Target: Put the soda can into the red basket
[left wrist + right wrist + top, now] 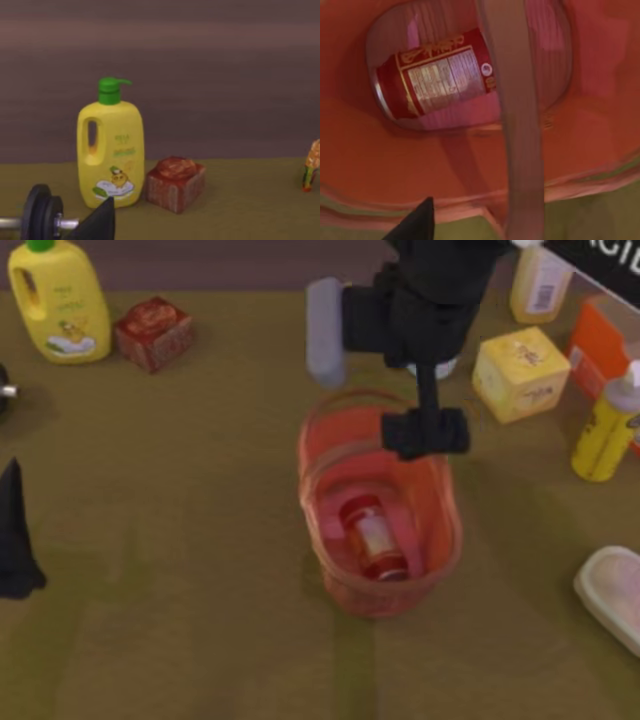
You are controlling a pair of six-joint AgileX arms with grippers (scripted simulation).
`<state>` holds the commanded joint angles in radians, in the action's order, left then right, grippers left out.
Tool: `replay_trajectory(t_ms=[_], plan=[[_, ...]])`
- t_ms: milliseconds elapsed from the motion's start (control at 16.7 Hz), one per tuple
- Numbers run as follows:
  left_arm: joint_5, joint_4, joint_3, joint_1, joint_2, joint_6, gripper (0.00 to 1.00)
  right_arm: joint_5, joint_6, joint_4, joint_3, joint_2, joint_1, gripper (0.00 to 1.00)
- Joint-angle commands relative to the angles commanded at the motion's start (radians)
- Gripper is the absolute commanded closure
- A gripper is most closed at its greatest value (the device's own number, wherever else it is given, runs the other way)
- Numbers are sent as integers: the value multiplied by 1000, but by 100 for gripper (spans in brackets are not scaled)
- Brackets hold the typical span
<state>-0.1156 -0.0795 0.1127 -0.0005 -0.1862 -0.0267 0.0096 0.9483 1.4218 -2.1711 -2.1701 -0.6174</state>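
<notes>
Where the olive-brown table (160, 580) ends at its far edge, a plain dull purple-brown wall (200, 75) rises behind it, and the tabletop shows faint paler bands running across it. Near the middle stands the large oval red translucent plastic basket (440, 540), its arched handle (520, 125) crossing the right wrist view. The right arm reaches in from the far side, and the right gripper (425, 433) hangs above the basket's far rim; whether its fingers are apart or together cannot be told. At the far left stands a big yellow plastic jug with a green pump cap (58, 300), with a red cube-shaped box (152, 333) just beside it. On the right side are a yellow cube-shaped carton (520, 373), an orange rectangular box (598, 345) and a slim yellow bottle with a white cap (608, 425). The small red cylindrical soda can (373, 537) lies on its side on the basket's ribbed bottom, free of any gripper. The left gripper (15, 540) sits parked at the left edge, its finger state also unclear.
</notes>
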Motion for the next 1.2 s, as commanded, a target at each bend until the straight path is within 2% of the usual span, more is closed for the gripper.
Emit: replay_trajectory(t_ms=[180, 300, 660, 1200], plan=[[87, 61, -85, 16, 141, 19, 0, -3, 58, 100, -117, -128, -38, 0], [113, 78, -110, 20, 181, 26, 0, -4, 76, 131, -151, -164, -50, 0], [116, 80, -113, 21, 186, 27, 0, -4, 77, 130, -149, -168, -47, 0], [116, 80, -113, 21, 186, 27, 0, -4, 77, 38, -36, -146, -52, 0]])
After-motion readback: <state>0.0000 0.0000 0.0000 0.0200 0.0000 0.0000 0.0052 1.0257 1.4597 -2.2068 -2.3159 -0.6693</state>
